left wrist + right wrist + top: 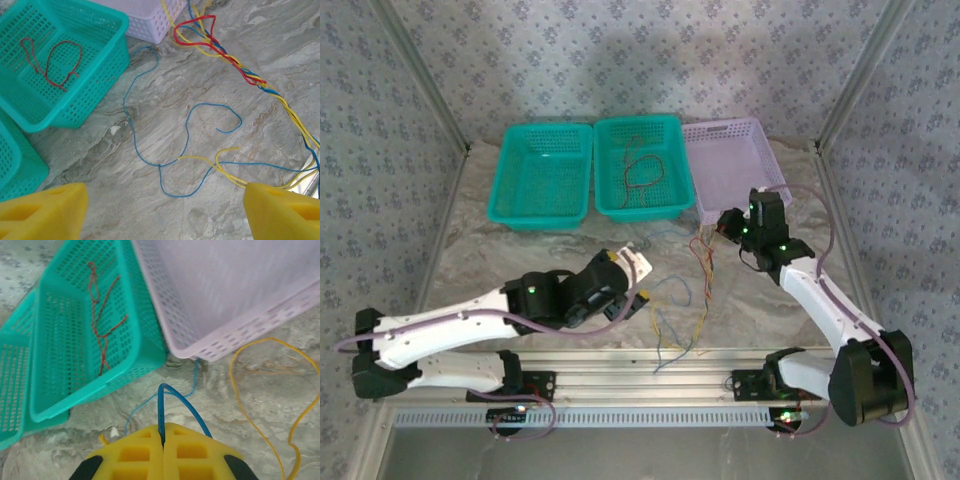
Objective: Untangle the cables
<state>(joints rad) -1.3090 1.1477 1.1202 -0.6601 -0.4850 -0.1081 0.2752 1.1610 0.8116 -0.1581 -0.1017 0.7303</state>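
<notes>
The right hand (162, 432) is pinched shut on a loop of blue cable (161, 402) near the lilac basket (240, 335). The left hand (162, 200) stands wide, holding nothing, over a loose blue cable on the desk (170, 85); a red cable (63, 42) lies in a teal basket (90, 95).

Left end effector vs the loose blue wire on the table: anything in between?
Nothing visible. The open left end effector hangs over the thin blue wire, which lies on the bare grey marble tabletop. A thin yellow wire crosses it toward the right of the left wrist view, lying alongside rather than over the approach.
</notes>
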